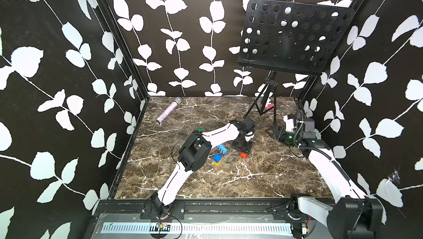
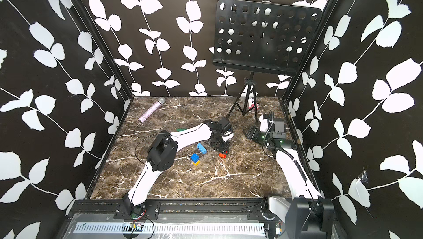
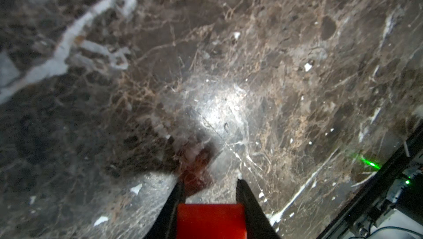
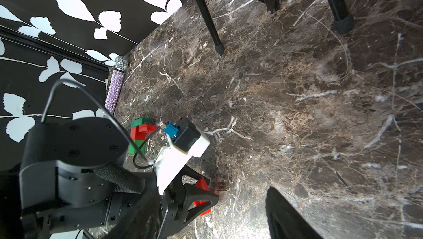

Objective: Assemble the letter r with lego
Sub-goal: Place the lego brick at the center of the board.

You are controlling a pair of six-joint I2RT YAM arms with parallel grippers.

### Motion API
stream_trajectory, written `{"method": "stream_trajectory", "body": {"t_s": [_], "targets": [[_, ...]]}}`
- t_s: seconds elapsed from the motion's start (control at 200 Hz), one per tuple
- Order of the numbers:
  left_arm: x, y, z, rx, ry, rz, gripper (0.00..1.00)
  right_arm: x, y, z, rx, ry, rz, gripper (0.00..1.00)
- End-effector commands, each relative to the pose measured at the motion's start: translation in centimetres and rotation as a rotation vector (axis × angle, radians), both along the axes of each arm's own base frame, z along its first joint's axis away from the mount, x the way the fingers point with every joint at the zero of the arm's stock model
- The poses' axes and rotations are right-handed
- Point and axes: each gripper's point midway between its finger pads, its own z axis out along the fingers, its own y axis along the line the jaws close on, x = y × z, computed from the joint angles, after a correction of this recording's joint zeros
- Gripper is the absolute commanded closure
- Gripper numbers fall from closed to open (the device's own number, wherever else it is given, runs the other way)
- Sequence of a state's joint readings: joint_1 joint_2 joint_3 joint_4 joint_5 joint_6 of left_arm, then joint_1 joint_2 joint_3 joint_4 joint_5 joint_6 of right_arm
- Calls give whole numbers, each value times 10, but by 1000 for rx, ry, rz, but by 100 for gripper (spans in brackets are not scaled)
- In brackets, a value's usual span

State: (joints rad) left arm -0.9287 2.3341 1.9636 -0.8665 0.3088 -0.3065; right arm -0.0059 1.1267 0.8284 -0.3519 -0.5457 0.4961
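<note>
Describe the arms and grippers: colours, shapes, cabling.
Left arm and right arm: white link shells, black joint housings. Left gripper and right gripper: black, tapered fingers. Thin black cable loops off the left arm; ribbed black conduit runs along the right arm, green LED near its gripper.

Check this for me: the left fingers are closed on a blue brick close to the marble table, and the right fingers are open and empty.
Not quite: the left fingers are closed on a red brick, not a blue one, as the left wrist view shows. The rest holds: the brick is close to the marble table, and the right fingers are open and empty.
</note>
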Motion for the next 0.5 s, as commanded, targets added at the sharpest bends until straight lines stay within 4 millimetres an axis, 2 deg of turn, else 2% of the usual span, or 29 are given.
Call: {"method": "stream_trajectory", "body": {"t_s": [0.0, 0.095, 0.13, 0.19, 0.225, 0.3, 0.35, 0.415, 0.495], "targets": [[-5, 0, 5, 7, 41, 2, 65, 1, -1, -3, -17, -14, 16, 28], [0, -8, 7, -49, 10, 2, 52, -1, 2, -2, -11, -18, 33, 29], [3, -11, 9, -72, -5, 6, 44, -2, 3, -1, -5, -20, 39, 29], [8, -15, 14, -109, -27, 21, 38, -3, 4, 1, -2, -22, 46, 29], [11, -17, 19, -129, -39, 28, 29, -4, 4, 2, -4, -24, 49, 29], [22, -21, 33, -173, -88, 42, 2, -6, 3, 4, -13, -30, 49, 29], [28, -26, 51, -225, -148, 26, 1, -8, 3, 6, -17, -34, 51, 29], [41, -25, 84, -289, -281, 28, 1, -11, 4, 4, -20, -28, 55, 32], [58, -11, 132, -354, -471, 72, 1, -15, 5, -10, -19, 16, 58, 38]]}}
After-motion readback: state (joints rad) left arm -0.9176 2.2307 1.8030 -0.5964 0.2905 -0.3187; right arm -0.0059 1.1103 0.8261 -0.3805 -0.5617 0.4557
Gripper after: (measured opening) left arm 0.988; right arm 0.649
